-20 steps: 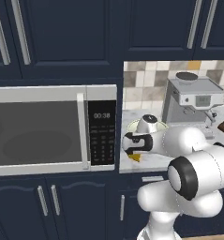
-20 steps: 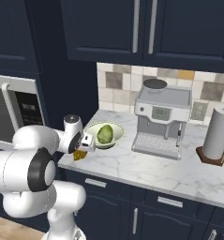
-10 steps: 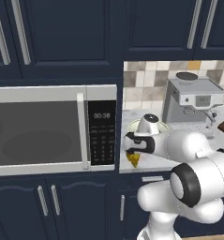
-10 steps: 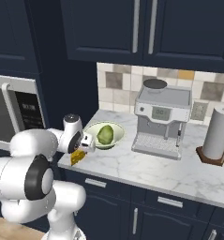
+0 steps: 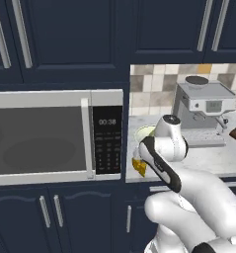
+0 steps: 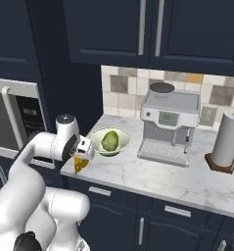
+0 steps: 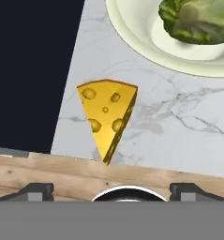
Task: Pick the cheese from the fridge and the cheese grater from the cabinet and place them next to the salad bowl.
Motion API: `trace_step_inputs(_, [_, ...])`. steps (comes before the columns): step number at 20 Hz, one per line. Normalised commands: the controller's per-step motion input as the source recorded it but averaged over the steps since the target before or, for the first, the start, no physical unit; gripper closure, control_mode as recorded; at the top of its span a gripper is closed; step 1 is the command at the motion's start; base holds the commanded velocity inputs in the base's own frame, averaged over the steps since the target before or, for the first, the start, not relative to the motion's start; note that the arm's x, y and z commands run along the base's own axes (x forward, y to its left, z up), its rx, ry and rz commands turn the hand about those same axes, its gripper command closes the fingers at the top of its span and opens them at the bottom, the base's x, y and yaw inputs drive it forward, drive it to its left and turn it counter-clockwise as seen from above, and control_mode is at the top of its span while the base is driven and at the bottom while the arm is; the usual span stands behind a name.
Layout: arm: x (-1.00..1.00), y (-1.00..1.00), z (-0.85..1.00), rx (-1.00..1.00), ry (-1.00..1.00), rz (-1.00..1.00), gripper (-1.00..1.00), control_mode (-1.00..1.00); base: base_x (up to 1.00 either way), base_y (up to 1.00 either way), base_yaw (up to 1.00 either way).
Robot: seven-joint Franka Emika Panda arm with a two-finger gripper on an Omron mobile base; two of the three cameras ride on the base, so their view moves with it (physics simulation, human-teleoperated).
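The cheese (image 7: pixel 107 117) lies on the marble counter (image 6: pixel 152 174) just beside the salad bowl (image 6: pixel 108 141), the gripper (image 7: pixel 111 189) hovers over it with fingers spread and empty, and no grater is in sight.

I see my pincer (image 7: pixel 111 190) spread wide above the cheese (image 7: pixel 107 117). The salad bowl (image 7: pixel 146 42) crowds the tabletop (image 7: pixel 188 126) at 1 o'clock; bare marble lies at 3 o'clock, a dark wall (image 7: pixel 29 70) blocks 9 o'clock.
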Motion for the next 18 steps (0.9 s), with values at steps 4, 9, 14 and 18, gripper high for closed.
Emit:
trace_step_inputs(4, [-0.48, 0.00, 0.99, 0.00, 0.00, -0.04, -1.00, -1.00, 0.00, 0.00, 0.00])
trace_step_inputs(9, [-0.20, 0.00, 1.00, 0.00, 0.03, -0.04, -1.00, -1.00, 0.00, 0.00, 0.00])
trace_step_inputs(14, [0.00, 0.00, 1.00, 0.00, 0.24, -0.01, -1.00, -1.00, 0.00, 0.00, 0.00])
trace_step_inputs(18, [-0.20, 0.00, 1.00, 0.00, 0.19, 0.00, -1.00, -1.00, 0.00, 0.00, 0.00])
